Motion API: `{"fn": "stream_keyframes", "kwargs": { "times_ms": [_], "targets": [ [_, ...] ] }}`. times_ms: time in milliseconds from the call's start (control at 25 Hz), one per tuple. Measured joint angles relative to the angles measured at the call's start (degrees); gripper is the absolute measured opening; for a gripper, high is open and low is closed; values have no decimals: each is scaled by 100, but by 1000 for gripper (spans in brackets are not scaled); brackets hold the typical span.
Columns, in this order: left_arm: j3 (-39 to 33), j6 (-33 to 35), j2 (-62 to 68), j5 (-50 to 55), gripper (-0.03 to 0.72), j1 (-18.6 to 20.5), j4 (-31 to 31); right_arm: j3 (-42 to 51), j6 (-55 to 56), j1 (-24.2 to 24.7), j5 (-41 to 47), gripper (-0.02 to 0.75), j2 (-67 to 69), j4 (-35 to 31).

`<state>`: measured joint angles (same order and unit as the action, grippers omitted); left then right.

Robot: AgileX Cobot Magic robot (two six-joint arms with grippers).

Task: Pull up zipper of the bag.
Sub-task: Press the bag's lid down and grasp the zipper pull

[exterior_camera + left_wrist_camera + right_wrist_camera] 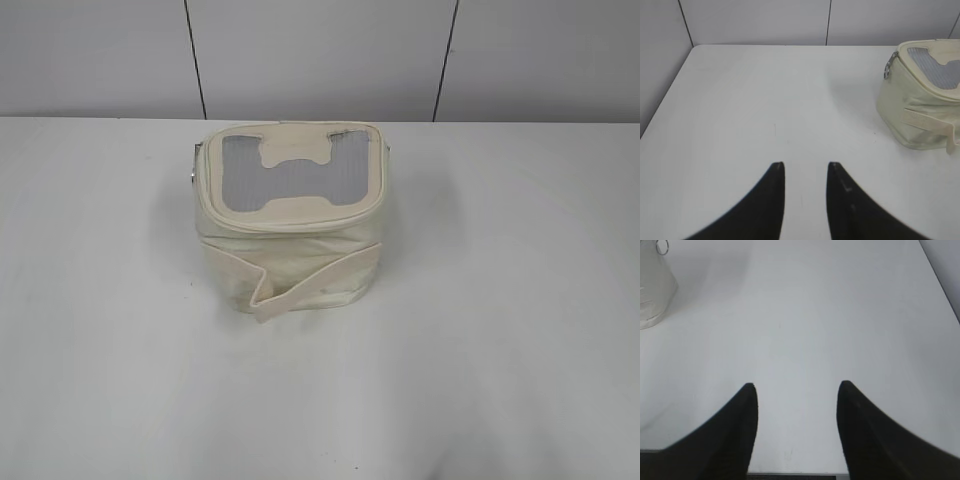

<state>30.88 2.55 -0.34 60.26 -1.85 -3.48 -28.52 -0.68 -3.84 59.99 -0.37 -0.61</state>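
One bag (290, 215) sits alone on the white table (100, 350) in the exterior view, neither gripper in sight; its grey mesh lid (290, 178) faces up, the zipper (205, 215) rims it, and the strap (315, 275) folds across the front.

In the left wrist view, the left gripper (806, 170) hangs over bare table with a narrow gap, holding nothing; the bag lies ahead and well to its right, a silver ring pull (888, 70) on its near corner.

In the right wrist view, the right gripper (797, 390) is spread wide and empty; the bag's side lies far ahead to its left, another ring pull (662, 247) at the top edge.
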Motion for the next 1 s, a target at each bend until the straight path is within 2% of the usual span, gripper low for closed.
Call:
{"fn": "stream_keyframes", "kwargs": {
  "times_ms": [720,840,1000],
  "targets": [
    [0,0,0,0,225,0,-24,0,68,0,0,405,0,-32],
    [0,0,0,0,225,-5,-44,-21,-279,0,-70,387,151,-701],
    [0,0,0,0,225,-73,-205,-108,-2014,0,-704,379,1701,-2452]
  ]
}}
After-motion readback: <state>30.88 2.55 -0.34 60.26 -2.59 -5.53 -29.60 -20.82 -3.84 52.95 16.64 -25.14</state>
